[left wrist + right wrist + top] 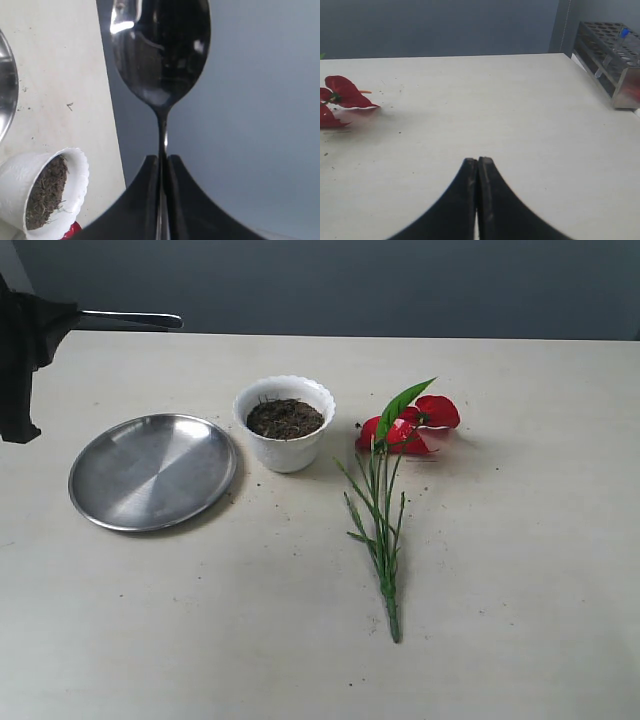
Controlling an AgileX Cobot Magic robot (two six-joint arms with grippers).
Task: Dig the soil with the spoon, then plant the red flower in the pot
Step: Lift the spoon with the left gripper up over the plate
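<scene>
Left end effector [162,159] pinches the slick, rigid spoon [160,50] by its handle, right end effector [478,161] pressed together, empty; red flower [381,502] right of the pot [287,447] looks light and floppy, so grab its stems.

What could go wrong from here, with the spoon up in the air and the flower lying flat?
The left gripper pinches the spoon by its thin handle only, so it may twist in the soil. The soil sits near the rim of the pot, so digging could scatter it. The red flower lies flat; its thin stems may be hard to grasp.
</scene>
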